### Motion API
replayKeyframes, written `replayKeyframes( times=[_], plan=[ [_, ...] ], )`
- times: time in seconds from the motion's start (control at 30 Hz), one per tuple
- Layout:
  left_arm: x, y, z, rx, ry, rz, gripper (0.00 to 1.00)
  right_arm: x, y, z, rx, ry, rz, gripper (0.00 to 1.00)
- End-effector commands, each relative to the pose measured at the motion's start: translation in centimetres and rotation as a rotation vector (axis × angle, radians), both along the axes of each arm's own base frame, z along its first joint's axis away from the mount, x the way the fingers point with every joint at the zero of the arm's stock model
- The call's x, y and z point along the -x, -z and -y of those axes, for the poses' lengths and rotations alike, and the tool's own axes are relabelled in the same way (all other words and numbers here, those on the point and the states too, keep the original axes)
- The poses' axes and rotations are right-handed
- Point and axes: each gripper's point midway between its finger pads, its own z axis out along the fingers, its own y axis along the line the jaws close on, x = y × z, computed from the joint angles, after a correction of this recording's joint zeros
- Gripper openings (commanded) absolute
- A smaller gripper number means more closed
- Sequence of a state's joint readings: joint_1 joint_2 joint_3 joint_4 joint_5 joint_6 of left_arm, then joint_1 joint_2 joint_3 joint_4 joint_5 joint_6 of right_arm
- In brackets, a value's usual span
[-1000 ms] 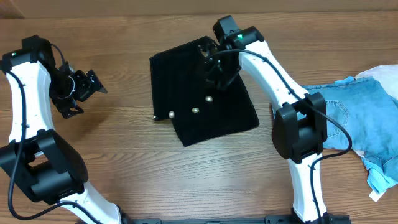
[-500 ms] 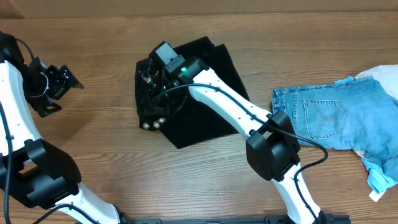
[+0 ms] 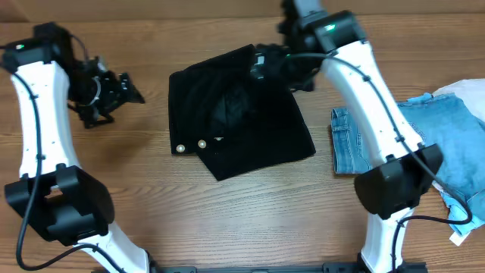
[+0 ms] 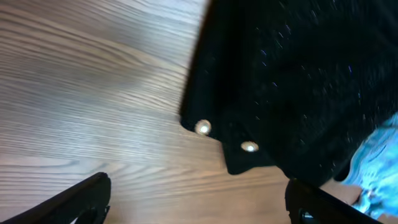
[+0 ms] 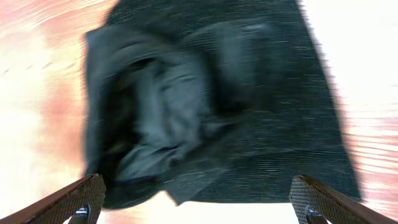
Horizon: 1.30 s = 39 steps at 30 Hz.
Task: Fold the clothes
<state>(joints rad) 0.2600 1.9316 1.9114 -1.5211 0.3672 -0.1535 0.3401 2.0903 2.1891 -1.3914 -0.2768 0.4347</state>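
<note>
Overhead, we see the black knit garment (image 3: 258, 129) lying centre frame on the wooden surface (image 3: 227, 220), two pale buttons (image 3: 202, 143) at its lower left, denim (image 3: 455, 133) at far right. Left wrist: our left jaws stand wide and empty, garment upper right. Right wrist: right jaws wide, empty, rumpled garment filling centre.

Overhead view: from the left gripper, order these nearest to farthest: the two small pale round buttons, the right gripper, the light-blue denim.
1. The small pale round buttons, at the black fuzzy knit garment's lower-left corner, closest to the left gripper.
2. The right gripper, over the garment's top edge.
3. The light-blue denim, at the far right.
</note>
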Motion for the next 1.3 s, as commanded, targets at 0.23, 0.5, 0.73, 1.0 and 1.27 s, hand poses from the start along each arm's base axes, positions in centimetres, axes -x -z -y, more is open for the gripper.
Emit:
replayKeyframes(
  times=[0.23,0.5,0.73,1.0,1.27],
  plan=[
    [-2.4,-0.3,12.5,-0.019,0.247,0.13,0.96,-0.7,9.8,0.1,-0.199,-0.05,-0.068,1.0],
    [-2.1,0.1,12.0,-0.084,0.242,0.111,0.96,-1.5,10.5,-5.2,-0.297,-0.125,0.025,0.99],
    [-1.9,0.5,10.8,-0.155,0.241,0.093,0.98,-1.0,12.2,-5.7,-0.287,-0.129,-0.021,0.04],
    [-2.3,-0.3,6.9,-0.191,0.15,0.087,0.97,2.4,7.2,-7.9,-0.223,-0.196,0.022,0.04],
    [-1.8,-5.1,-0.5,-0.212,-0.03,0.128,0.96,11.2,2.4,-20.2,-0.276,-0.409,0.11,0.04]
  ],
)
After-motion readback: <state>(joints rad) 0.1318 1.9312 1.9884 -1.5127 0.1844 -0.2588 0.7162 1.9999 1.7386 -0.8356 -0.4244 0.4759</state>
